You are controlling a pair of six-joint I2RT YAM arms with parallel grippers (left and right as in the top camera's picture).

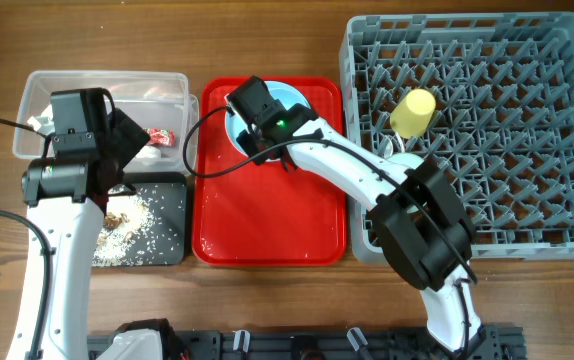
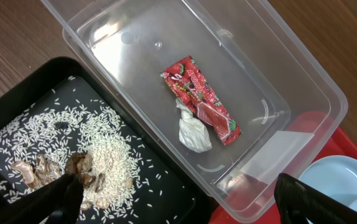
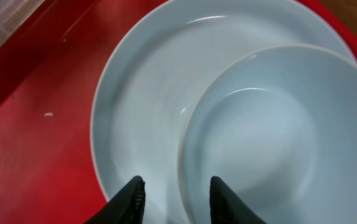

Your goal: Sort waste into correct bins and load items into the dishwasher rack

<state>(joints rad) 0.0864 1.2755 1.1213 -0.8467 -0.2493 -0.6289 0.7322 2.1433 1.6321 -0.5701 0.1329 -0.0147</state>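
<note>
Dish-loading step: bowl [image 3: 278, 137] sits in plate [image 3: 141, 112] on red tray [image 3: 29, 124]. Right jaws part-open astride bowl's rim, nothing gripped yet. Next probably: close, lift, carry to rack [image 1: 487, 130] beside tray. Left jaws wide, empty.

The brown wooden bench [image 1: 267, 40] carries four things in a row. By its left edge the clear tub [image 1: 147, 90] sits toward the far edge, with the black tray [image 1: 172, 200] just nearer. The red tray [image 1: 267, 220] lies mid-bench, and the grey rack [image 1: 527, 150] fills the right end.
</note>
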